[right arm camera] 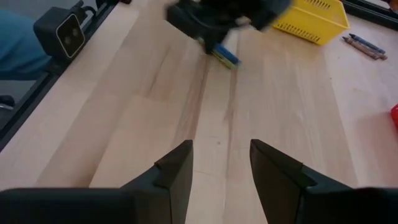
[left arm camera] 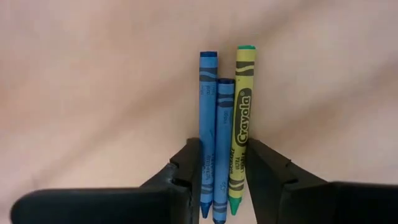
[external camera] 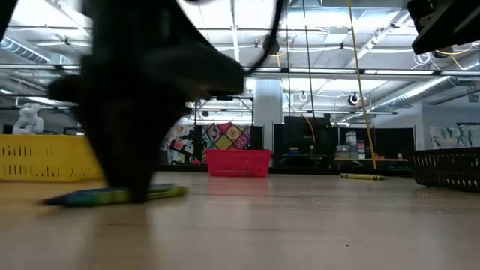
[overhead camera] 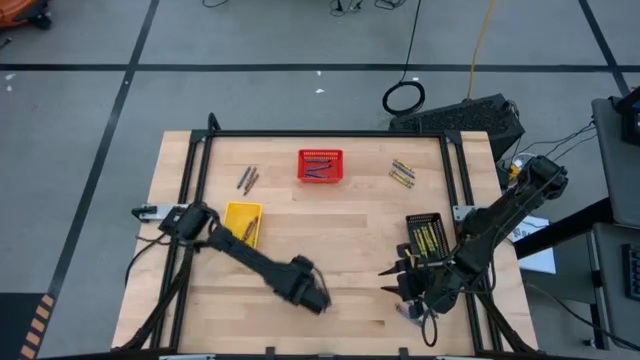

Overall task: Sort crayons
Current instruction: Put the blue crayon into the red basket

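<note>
Three crayons lie side by side between the left gripper's fingers: two blue, one yellow-green. The fingers hold the bundle. The crayons are being carried just above the table, near its front edge, about midway across. In the high view the gripper's body covers them; only the left wrist view shows all three, while the low view shows a blue and green end poking out under the dark arm.

Bare wood lies open between the left gripper and the right gripper, which hovers near the front edge with its fingers apart and nothing between them.

Farther out, a yellow basket sits by the left arm's base, a black basket by the right arm, a red basket at the far middle. Brown crayons and yellow ones lie loose either side of it.
</note>
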